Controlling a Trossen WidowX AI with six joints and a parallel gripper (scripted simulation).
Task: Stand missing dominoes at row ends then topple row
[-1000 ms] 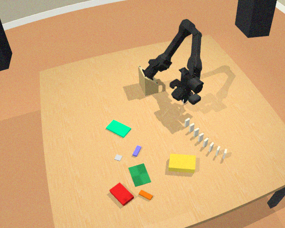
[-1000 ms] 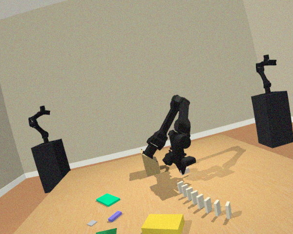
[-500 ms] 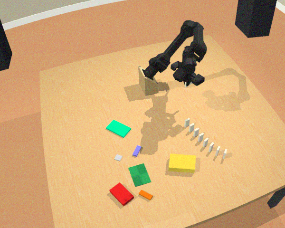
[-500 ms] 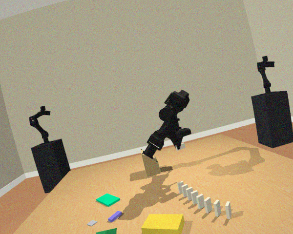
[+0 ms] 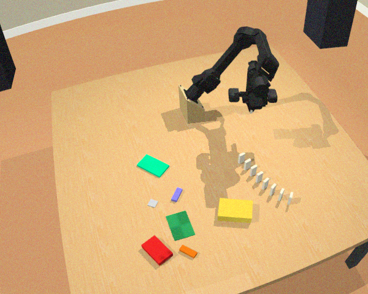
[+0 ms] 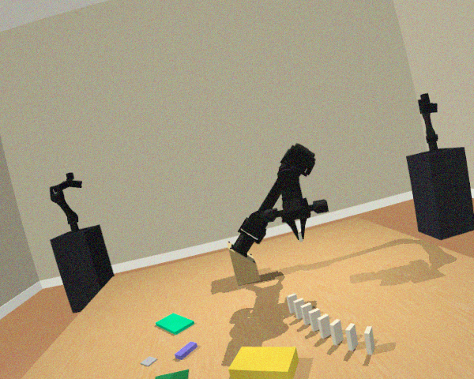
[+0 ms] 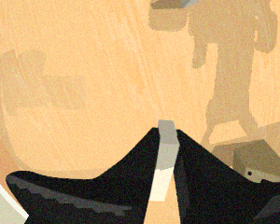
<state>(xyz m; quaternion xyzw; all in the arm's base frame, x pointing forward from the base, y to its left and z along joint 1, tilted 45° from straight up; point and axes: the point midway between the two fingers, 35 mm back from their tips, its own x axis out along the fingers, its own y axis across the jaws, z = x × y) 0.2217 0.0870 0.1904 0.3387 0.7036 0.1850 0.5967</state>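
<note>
Pinching domino (image 5: 251,111) (image 6: 300,236) (image 7: 167,149) in jaws (image 5: 251,110) (image 6: 300,237) — long axis roughly upright.

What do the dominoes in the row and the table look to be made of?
Row dominoes: possibly painted wood or plastic; plain off-white, matte, crisp-edged, with no visible grain.

Table: apparently light wood or a wood-look laminate, low sheen; fine streaks like grain run through its tan surface.

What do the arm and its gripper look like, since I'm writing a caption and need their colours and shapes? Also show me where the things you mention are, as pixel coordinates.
The arm (image 5: 227,59) (image 6: 271,197) is matte black, built of slim links and chunky, angular joints. The gripper (image 5: 251,110) (image 6: 300,236) (image 7: 165,134) is black too, with two fingers that taper to narrow tips. I can't make out any cables or lettering.
</note>
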